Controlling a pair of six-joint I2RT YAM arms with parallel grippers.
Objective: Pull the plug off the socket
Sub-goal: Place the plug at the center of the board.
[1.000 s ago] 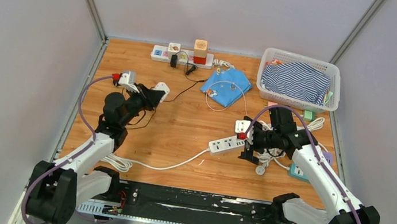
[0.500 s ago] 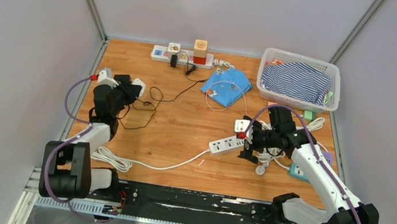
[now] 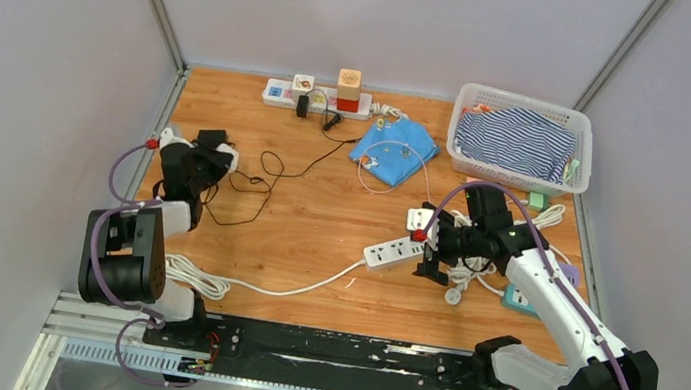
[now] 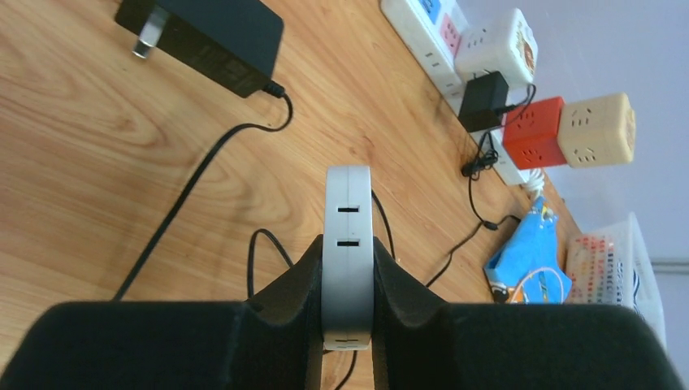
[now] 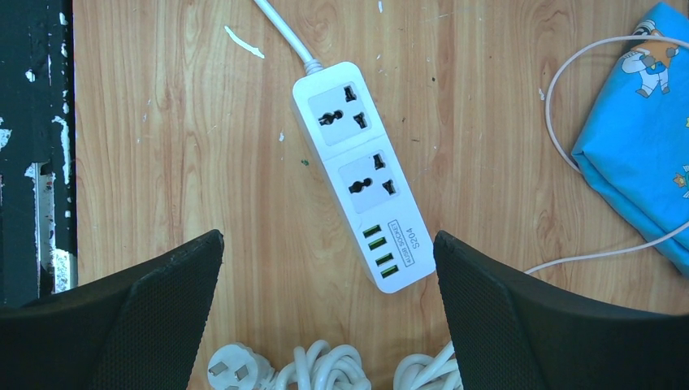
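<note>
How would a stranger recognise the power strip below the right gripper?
Look at the wooden table, right of its middle, under the open right gripper. There lies a white power strip. Unlike the strip at the far edge, it has two empty sockets and four green USB ports.

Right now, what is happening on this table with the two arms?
The left arm has its jaws shut on a white socket block, gripping it by its two flat sides. The black plug lies loose on the wooden table beyond it, prongs bare, so it is already out of that socket. The right arm hovers with its jaws open above a white power strip, touching nothing.
</note>
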